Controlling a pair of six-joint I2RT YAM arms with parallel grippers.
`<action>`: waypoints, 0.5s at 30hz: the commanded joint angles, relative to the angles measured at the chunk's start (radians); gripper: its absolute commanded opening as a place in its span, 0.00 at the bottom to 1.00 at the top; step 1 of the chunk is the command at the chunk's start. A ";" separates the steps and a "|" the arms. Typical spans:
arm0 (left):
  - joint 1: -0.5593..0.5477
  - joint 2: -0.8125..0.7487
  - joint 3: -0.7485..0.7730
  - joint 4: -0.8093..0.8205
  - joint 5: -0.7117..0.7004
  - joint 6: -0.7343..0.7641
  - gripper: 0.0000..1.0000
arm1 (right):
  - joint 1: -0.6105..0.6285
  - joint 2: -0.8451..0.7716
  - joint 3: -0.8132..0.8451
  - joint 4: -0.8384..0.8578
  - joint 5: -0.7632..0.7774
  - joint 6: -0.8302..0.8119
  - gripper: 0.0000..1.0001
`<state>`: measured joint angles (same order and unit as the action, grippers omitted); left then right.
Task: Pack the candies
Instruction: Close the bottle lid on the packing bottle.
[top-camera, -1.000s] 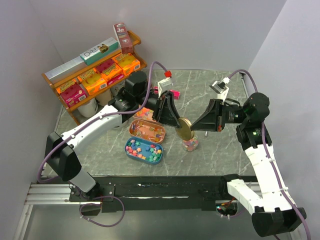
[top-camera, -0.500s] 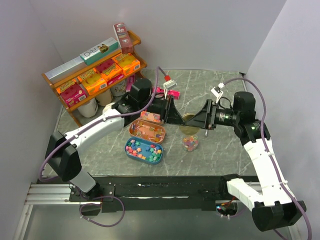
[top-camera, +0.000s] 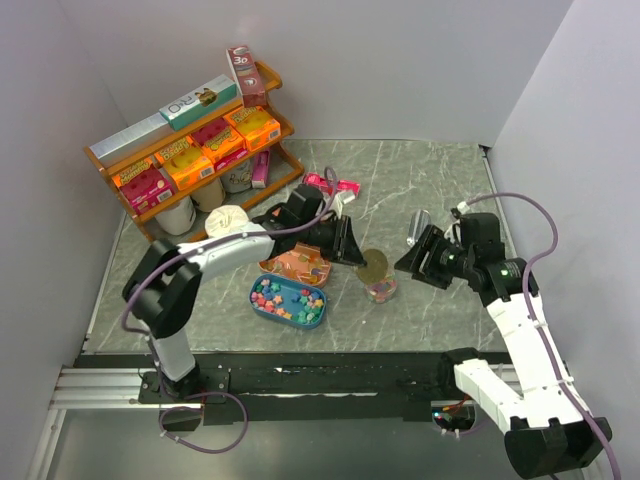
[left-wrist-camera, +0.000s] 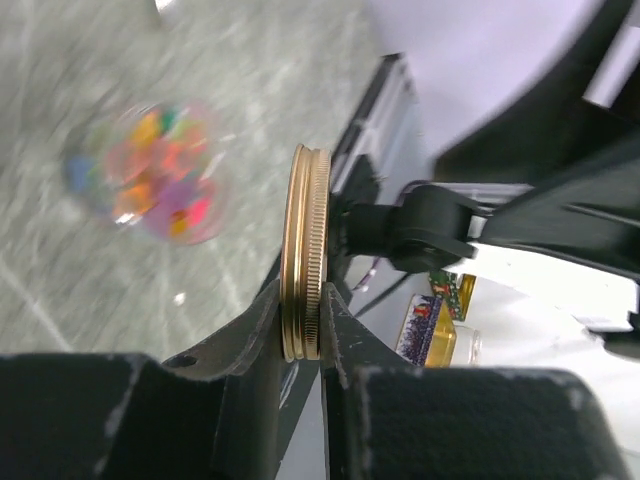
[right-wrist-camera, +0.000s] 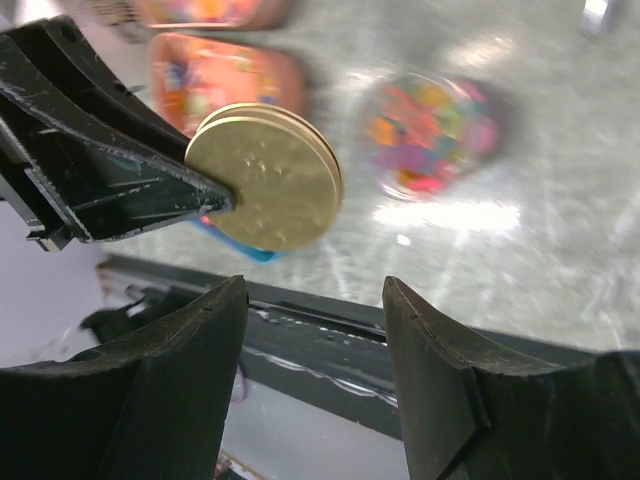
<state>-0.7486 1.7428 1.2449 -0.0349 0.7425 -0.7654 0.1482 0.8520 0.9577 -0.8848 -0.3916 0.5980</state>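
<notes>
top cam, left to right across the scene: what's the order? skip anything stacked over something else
wooden shelf → blue tin → candy jar → right gripper. I left out the copper tin, which overlaps the blue tin, and the gold lid, which sits over the jar.

The left gripper pinches a gold lid edge-on, with blurred candies nearby on the table.
</notes>
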 joint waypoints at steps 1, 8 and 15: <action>-0.006 0.058 -0.019 0.019 -0.012 -0.045 0.22 | 0.002 -0.025 -0.051 -0.056 0.126 0.031 0.64; -0.014 0.165 0.022 -0.016 -0.049 -0.008 0.22 | 0.002 -0.022 -0.151 -0.025 0.106 0.039 0.59; -0.018 0.198 0.041 -0.016 -0.077 -0.025 0.24 | 0.002 -0.021 -0.191 -0.008 0.131 0.031 0.57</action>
<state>-0.7559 1.9125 1.2518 -0.0429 0.7017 -0.7872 0.1482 0.8394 0.7773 -0.9222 -0.2955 0.6304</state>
